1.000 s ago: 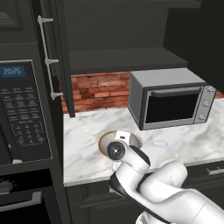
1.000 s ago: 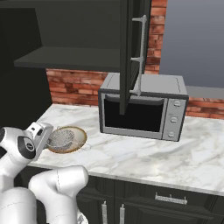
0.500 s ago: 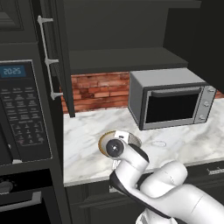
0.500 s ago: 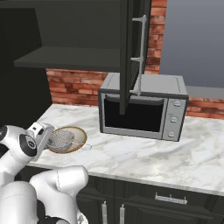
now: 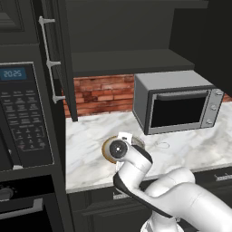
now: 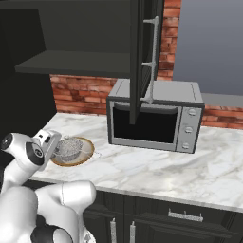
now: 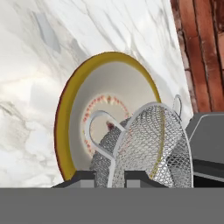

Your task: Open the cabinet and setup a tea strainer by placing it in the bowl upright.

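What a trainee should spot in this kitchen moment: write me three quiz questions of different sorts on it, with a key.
1. True or false: both doors of the cabinet are closed.
2. Multiple choice: the tea strainer is (A) on the cabinet shelf, (B) over the bowl, held by the end effector, (C) on top of the microwave.
3. Fill in: the bowl stands on the marble ____.

Key:
1. False; a door stands open, its edge toward the right base view, and the shelf inside shows.
2. B; the hand view shows the mesh between the fingertips, with the bowl behind it.
3. Counter.
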